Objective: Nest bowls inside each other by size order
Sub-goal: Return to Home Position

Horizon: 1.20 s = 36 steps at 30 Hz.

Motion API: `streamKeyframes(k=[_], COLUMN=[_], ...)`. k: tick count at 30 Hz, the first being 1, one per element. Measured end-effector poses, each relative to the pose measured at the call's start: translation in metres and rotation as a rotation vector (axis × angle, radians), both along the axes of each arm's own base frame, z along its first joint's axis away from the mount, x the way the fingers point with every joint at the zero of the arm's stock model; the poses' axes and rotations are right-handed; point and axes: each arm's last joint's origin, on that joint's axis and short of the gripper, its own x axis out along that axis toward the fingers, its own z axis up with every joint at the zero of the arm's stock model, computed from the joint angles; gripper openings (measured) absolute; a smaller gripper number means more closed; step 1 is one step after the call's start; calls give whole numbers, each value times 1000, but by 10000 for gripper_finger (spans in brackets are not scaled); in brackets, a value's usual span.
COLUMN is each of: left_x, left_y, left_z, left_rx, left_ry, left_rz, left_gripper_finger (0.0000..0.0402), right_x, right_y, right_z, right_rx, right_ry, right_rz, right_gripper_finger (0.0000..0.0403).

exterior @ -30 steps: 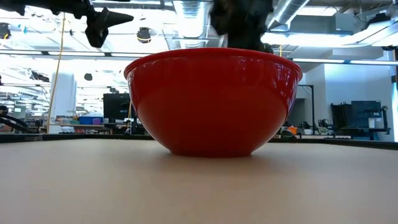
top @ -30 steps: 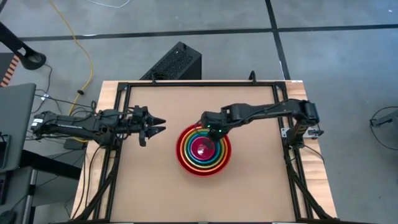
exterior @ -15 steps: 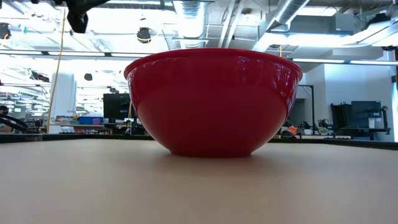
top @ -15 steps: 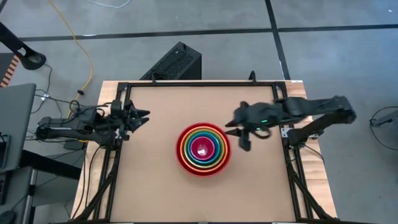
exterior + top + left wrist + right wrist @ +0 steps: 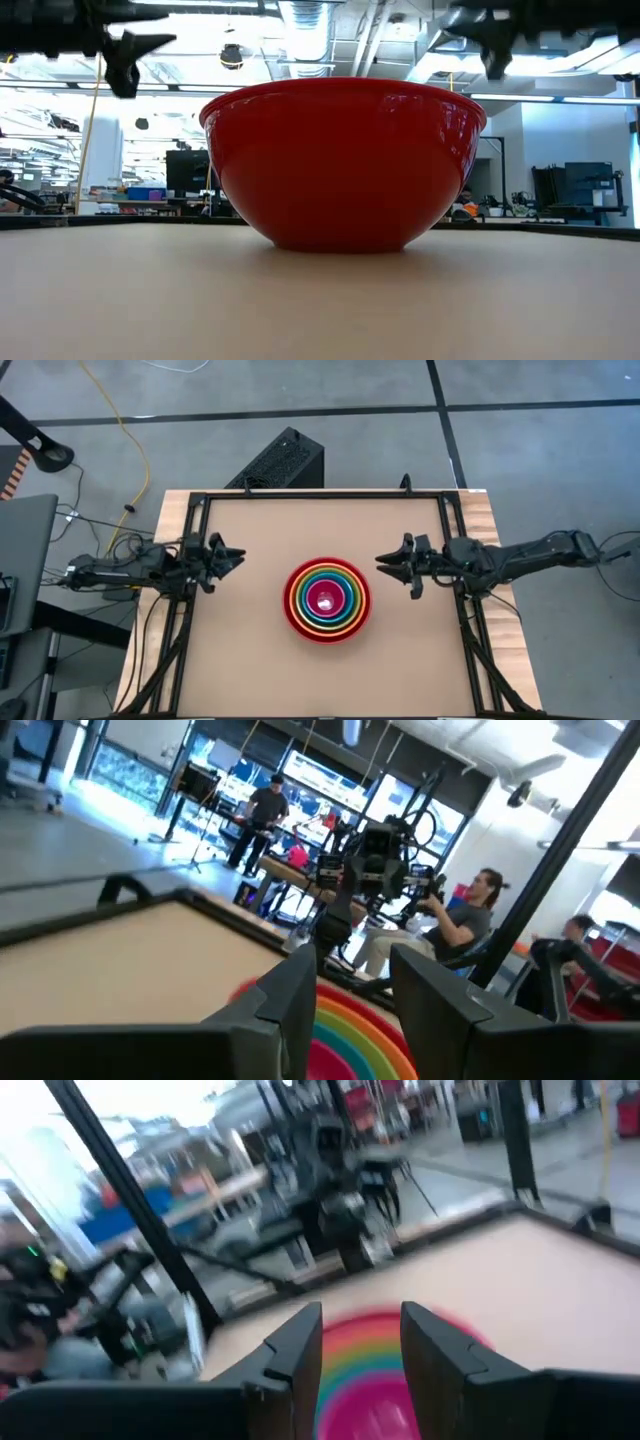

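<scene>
On the counter (image 5: 150,300), closest to the low camera, sat the largest bowl (image 5: 340,165), upright and glossy red-magenta. From above, the bowls (image 5: 327,601) lay nested one inside another at the counter's middle. Their rims made rings of magenta, orange, green and blue around the small pink one at the centre. To either side, well apart from the nest, both arms hung above the counter. The left tool (image 5: 236,554) was by the left edge and the right tool (image 5: 384,563) by the right edge. Each pointed inward with its fingers spread and nothing between them. Farther off, beyond the counter, a seated person (image 5: 468,918) showed in the room.
</scene>
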Motion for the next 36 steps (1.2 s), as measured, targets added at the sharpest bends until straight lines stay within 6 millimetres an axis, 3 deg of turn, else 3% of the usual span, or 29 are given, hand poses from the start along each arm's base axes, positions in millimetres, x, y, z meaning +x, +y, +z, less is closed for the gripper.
streamKeyframes(k=[3, 8, 13, 18, 27, 36], left_x=[2, 2, 0, -2, -1, 0], left_y=[0, 0, -1, 2, 1, 1], left_z=[-20, -39, -48, -56, -61, -66], left_rx=[-44, -72, -49, -95, -12, -7], left_ry=[8, 17, 39, 96, 158, 230], left_rz=[-11, -11, -53, 31, 33, 27], left_gripper_finger=[104, 80, 52, 14, 0, 0], right_x=[-1, -4, -15, -34, -57, -61], right_y=[-1, 1, 3, 2, 0, -1], right_z=[-27, -46, -47, -62, -105, -106], right_rx=[-3, 20, -35, -65, -65, -64], right_ry=[78, 142, 128, 95, 11, 14], right_rz=[-3, 67, 178, 193, 207, 205], right_gripper_finger=[140, 128, 68, 7, 5, 11])
